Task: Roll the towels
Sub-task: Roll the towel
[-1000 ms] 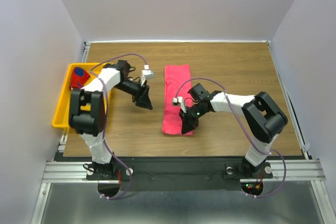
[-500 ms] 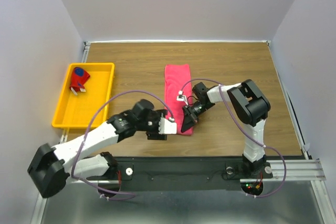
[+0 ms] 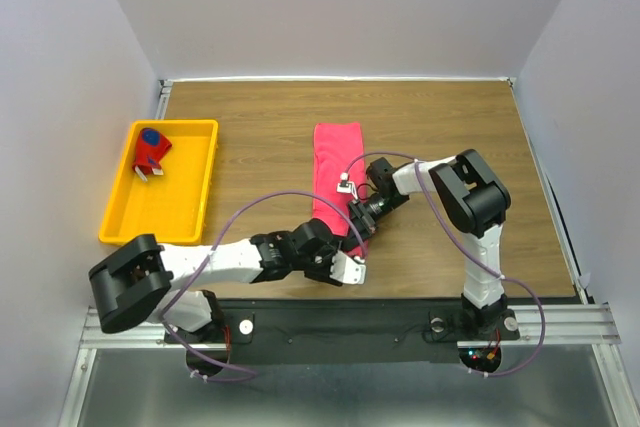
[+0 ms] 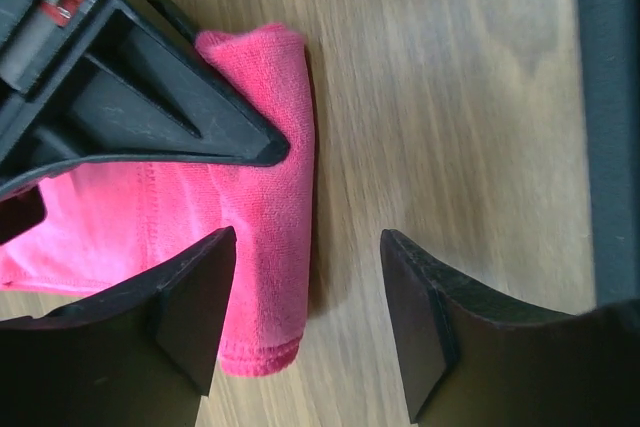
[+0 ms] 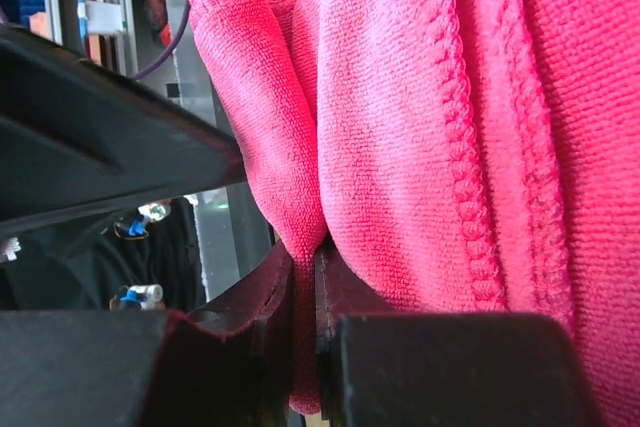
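The plain pink-red towel [image 3: 335, 162] lies flat as a long strip in the middle of the table. My right gripper [image 3: 356, 229] is at its near end, shut on a raised fold of the towel [image 5: 420, 147], which is pinched between the fingers [image 5: 305, 287]. My left gripper [image 3: 343, 255] is open at the same near end. In the left wrist view its fingers [image 4: 195, 297] straddle the towel's near corner [image 4: 262, 247], just below the right gripper's black body [image 4: 130, 107]. The patterned red and navy towel [image 3: 152, 150] sits rolled in the yellow tray [image 3: 190, 209].
The yellow tray stands at the table's left side. The black front rail [image 4: 605, 127] runs close beside the left gripper. Both arms crowd together at the towel's near end.
My left arm swung from beside the tray across to the towel's near end, next to the right gripper. The right gripper stayed at the near end, shifting slightly.
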You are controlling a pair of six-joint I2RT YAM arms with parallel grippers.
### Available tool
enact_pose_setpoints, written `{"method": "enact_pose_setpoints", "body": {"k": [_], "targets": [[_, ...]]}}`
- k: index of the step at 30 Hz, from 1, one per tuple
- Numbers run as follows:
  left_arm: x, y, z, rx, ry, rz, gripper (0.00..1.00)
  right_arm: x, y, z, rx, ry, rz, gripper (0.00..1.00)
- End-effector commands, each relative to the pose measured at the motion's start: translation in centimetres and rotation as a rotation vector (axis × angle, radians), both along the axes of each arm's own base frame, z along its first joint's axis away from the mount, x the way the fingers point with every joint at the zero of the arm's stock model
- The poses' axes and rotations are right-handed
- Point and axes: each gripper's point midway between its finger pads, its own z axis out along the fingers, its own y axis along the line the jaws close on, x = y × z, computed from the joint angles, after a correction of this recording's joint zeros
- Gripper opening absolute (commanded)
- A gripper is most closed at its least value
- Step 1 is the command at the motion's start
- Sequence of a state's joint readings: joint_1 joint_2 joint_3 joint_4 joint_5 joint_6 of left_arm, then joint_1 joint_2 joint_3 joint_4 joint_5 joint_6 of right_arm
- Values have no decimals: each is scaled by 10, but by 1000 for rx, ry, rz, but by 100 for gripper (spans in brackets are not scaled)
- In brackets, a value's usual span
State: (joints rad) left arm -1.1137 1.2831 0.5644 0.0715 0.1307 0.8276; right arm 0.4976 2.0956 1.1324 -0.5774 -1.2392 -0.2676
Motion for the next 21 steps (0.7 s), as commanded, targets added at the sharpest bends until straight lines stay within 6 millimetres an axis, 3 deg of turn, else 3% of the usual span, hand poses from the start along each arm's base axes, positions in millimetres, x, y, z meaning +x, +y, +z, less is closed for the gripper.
{"method": "enact_pose_setpoints", "body": {"k": [1, 5, 12, 18, 21], "targets": [[14, -8, -8, 7, -30, 61, 65, 9, 2, 3, 4, -30, 0, 11], [20, -2, -20, 46, -44, 90, 58, 10, 2, 5, -3, -40, 1, 11], [12, 5, -33, 97, 33, 107, 25, 14, 0, 9, -10, -105, 15, 11], [6, 5, -38, 112, 119, 109, 3, 16, -2, 15, -21, -138, 20, 13], [4, 5, -36, 114, 145, 99, 0, 15, -4, 12, -36, -139, 31, 31]]}}
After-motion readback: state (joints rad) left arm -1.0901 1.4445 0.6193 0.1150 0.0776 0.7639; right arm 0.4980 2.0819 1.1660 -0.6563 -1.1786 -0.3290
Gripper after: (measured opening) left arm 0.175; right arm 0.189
